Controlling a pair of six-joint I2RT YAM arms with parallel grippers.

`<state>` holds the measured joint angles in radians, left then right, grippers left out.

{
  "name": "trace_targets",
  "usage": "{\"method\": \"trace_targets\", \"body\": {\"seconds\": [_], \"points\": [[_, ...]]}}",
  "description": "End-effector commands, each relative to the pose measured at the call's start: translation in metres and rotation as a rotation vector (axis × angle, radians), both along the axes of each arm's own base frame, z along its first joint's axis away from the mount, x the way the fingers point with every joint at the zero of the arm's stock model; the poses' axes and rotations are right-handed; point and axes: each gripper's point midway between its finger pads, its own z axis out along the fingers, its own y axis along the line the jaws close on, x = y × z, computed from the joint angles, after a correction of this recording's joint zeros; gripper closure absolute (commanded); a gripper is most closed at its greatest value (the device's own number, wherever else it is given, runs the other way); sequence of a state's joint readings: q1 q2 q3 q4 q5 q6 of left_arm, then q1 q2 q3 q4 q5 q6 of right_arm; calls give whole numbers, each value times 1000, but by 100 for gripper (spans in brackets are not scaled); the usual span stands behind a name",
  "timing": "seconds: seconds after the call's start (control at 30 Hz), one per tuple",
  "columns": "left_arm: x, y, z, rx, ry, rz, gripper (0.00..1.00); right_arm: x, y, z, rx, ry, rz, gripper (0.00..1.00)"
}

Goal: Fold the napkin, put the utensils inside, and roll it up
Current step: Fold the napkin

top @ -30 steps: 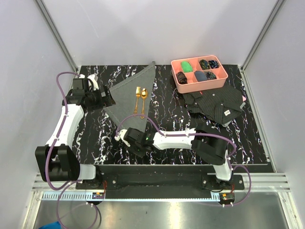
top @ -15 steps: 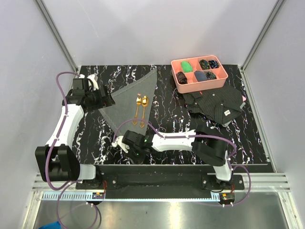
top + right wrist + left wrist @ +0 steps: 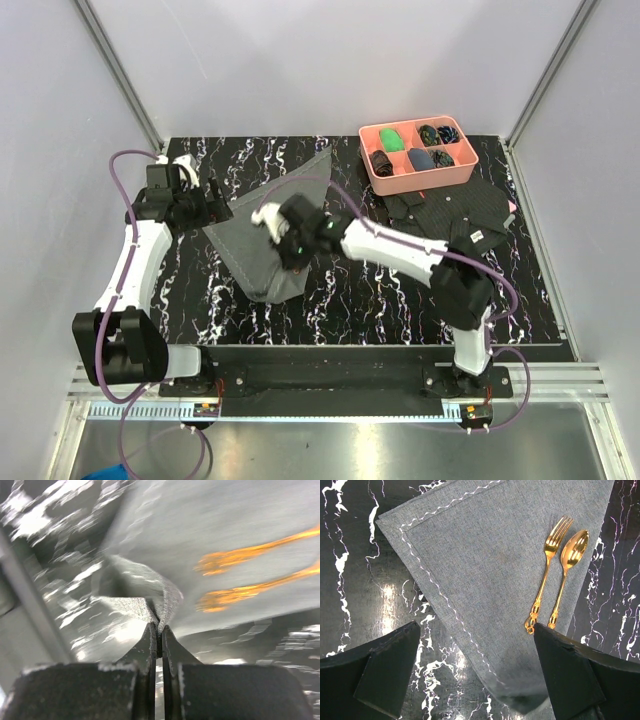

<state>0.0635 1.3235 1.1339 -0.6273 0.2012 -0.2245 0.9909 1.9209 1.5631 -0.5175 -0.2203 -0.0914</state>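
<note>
The grey napkin [image 3: 285, 180] lies as a folded triangle on the black marble table. My right gripper [image 3: 290, 238] is shut on the napkin's near corner [image 3: 162, 597] and holds it raised over the cloth. The gold fork [image 3: 549, 567] and gold spoon [image 3: 568, 565] lie side by side on the napkin. They show as orange blurs in the right wrist view [image 3: 235, 560], and my right gripper hides them in the top view. My left gripper [image 3: 476, 625] is open, its fingers straddling the napkin's left edge, holding nothing; it also shows in the top view [image 3: 213, 205].
A pink tray [image 3: 415, 182] with small dark and green items stands at the back right. A black patterned cloth [image 3: 445, 212] with a white tag [image 3: 473, 237] lies in front of it. My right arm stretches across the table's middle.
My right gripper has moved from near the front edge up and back over the napkin, carrying the pinched near corner over the utensils. My left gripper has shifted slightly left.
</note>
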Motion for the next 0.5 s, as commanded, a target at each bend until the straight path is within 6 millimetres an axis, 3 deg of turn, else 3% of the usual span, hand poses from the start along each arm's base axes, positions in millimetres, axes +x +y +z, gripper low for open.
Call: {"method": "trace_targets", "body": {"seconds": [0.0,0.13,0.33,0.47], "points": [[5,5,5,22,-38,1,1,69,-7,0,-9,-78,-68,100],[5,3,1,12,-24,-4,1,119,-19,-11,-23,-96,-150,100],[7,1,-6,2,-4,-12,1,157,-26,-21,-28,-110,-221,100],[8,-1,-10,-10,9,-22,1,174,-36,-16,-18,-116,-266,100]]}}
